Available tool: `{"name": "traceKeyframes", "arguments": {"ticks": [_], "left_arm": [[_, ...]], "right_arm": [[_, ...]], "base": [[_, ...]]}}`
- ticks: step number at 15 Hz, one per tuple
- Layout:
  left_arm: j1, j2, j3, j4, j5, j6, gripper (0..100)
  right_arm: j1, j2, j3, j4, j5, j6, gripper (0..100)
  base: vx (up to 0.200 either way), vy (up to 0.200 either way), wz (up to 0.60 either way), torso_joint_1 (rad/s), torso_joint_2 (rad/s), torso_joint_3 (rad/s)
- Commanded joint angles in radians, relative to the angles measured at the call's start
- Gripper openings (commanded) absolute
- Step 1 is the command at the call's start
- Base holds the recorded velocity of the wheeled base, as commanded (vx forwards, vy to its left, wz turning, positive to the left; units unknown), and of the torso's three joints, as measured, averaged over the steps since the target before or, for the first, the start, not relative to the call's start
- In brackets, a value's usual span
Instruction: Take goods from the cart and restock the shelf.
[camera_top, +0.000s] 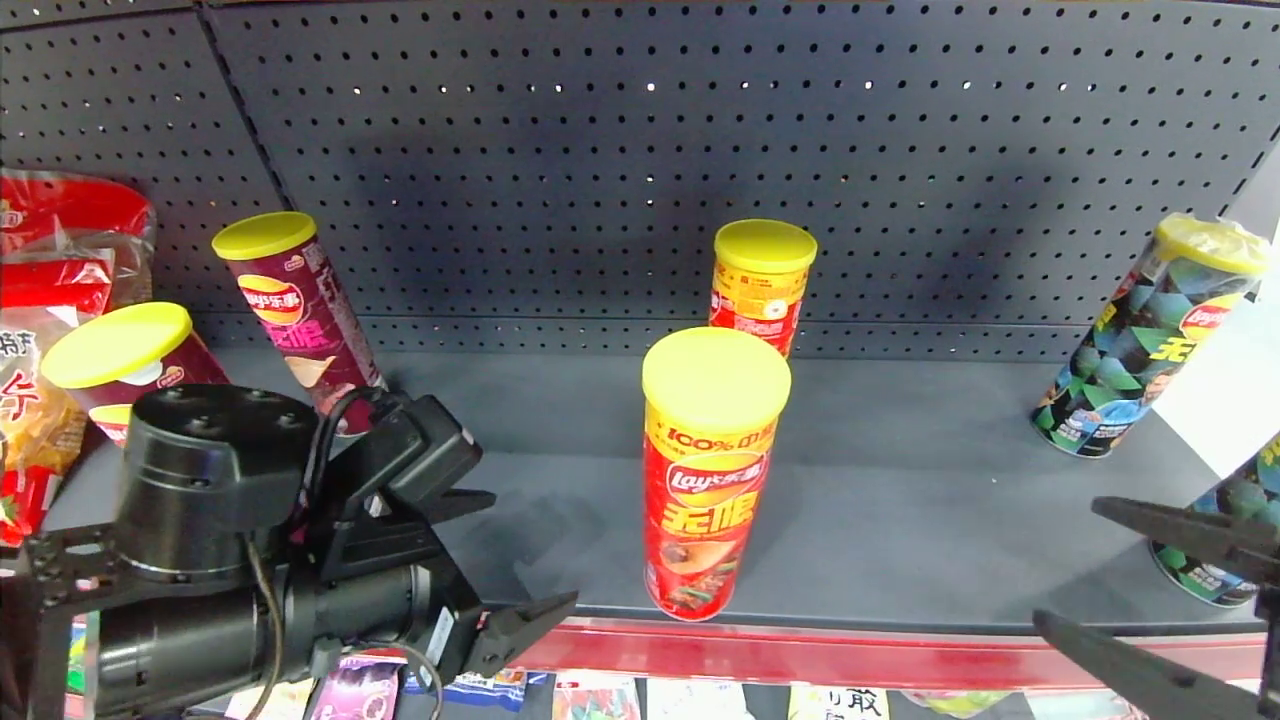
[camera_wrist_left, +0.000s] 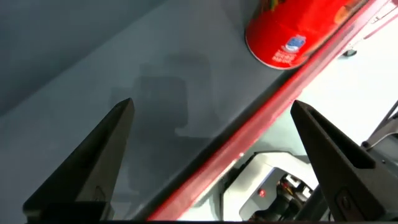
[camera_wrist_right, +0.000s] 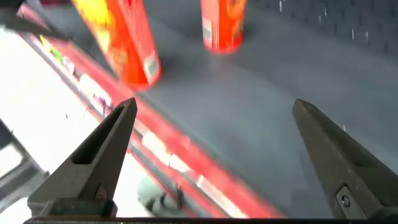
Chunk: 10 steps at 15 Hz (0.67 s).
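Observation:
A red chip can with a yellow lid (camera_top: 712, 480) stands upright near the front edge of the grey shelf (camera_top: 900, 500); a second red can (camera_top: 762, 285) stands behind it by the back wall. My left gripper (camera_top: 536, 545) hangs open and empty at the shelf's front edge, left of the front can and apart from it. In the left wrist view the gripper (camera_wrist_left: 211, 104) is over the bare shelf, with that can's base (camera_wrist_left: 292, 31) beyond it. My right gripper (camera_top: 1066, 560) is open and empty at the lower right. The right wrist view has both red cans (camera_wrist_right: 127, 43) (camera_wrist_right: 222, 25) beyond that gripper (camera_wrist_right: 214, 102).
Two purple cans (camera_top: 295, 305) (camera_top: 125, 365) and red snack bags (camera_top: 50, 300) crowd the shelf's left end. Blue-green cans (camera_top: 1150, 340) (camera_top: 1215, 540) and a white side panel stand at the right. A red strip (camera_top: 800, 655) edges the front. Bare shelf lies either side of the front can.

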Motion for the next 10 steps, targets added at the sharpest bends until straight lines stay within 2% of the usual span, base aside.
{"name": "traceKeyframes", "arguments": {"ticks": [1, 5, 10], "left_arm": [[-0.004, 0.063, -0.024, -0.001, -0.002, 0.006, 100], [-0.014, 0.126, -0.08, -0.001, -0.002, 0.006, 100], [-0.053, 0.206, -0.146, -0.005, 0.0, 0.006, 100]], "right_arm": [[-0.02, -0.204, -0.028, 0.152, -0.001, 0.002, 100], [-0.079, -0.27, -0.023, 0.2, -0.001, 0.005, 100], [-0.085, -0.27, -0.028, 0.2, -0.007, 0.024, 100]], "base": [[0.0, 0.0, 0.0, 0.0, 0.0, 0.0], [0.0, 0.0, 0.0, 0.0, 0.0, 0.0], [0.0, 0.0, 0.0, 0.0, 0.0, 0.0]]}}
